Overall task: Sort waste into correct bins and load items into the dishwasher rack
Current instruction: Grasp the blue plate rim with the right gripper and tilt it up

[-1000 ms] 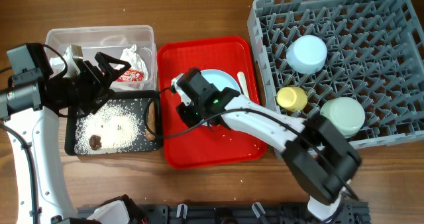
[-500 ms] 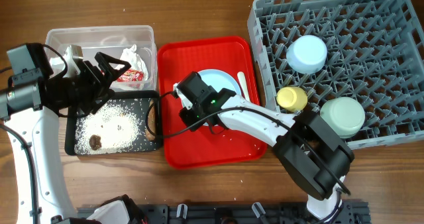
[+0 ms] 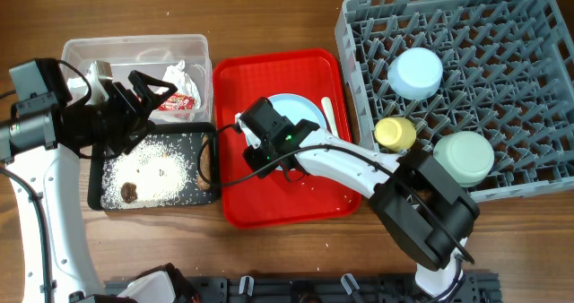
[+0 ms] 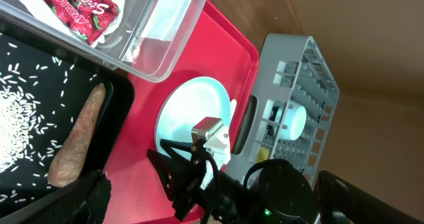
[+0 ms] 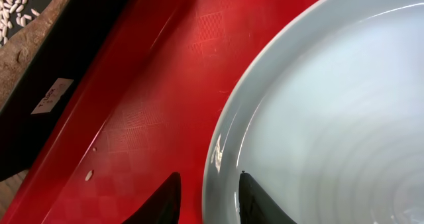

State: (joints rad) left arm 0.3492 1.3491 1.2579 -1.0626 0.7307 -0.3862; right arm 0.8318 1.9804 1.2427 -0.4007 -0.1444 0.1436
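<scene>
There are one red tray (image 3: pixel 269 204), one plate (image 3: pixel 294 106), one spoon (image 3: pixel 328 115), one rack (image 3: pixel 502 34), two cups, a blue cup (image 3: pixel 415 73) and a yellow cup (image 3: pixel 395 133), one bowl (image 3: pixel 464 155), one clear tub (image 3: pixel 134 45), one black tray (image 3: pixel 94 195), one tissue (image 3: pixel 179 74), one wrapper (image 3: pixel 179 101), one brown stick (image 3: pixel 205 160), one dark bit (image 3: pixel 130 192) and grains (image 3: pixel 152 164) too many to count.

Bright even light, soft shadows, mild glare, sharp focus
</scene>
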